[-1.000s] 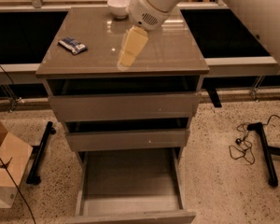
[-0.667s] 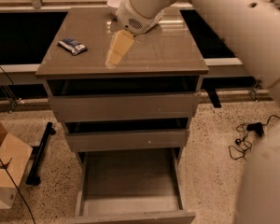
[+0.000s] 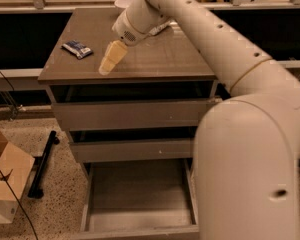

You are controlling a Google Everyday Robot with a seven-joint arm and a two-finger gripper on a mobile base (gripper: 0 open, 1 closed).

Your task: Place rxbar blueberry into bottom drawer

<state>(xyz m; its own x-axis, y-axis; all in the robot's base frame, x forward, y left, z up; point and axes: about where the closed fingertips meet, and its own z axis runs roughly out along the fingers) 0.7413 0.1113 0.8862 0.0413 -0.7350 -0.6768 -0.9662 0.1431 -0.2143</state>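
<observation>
approach step: the cream two-finger gripper [image 3: 106, 69] hangs over the brown cabinet surface [image 3: 160, 59], near the small dark blue wrapped rxbar blueberry [image 3: 77, 48] lying there ungrasped. i cannot tell the jaws' state. next it must reach the bar and grasp it; the grey-brown bottom drawer [image 3: 140, 196] stands open.

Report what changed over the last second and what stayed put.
The tool moved left over the cabinet top, closer to the rxbar blueberry, and has not taken it. More of the arm now fills the right side. The bar stayed at the top's left side, and the bottom drawer stayed pulled open.
</observation>
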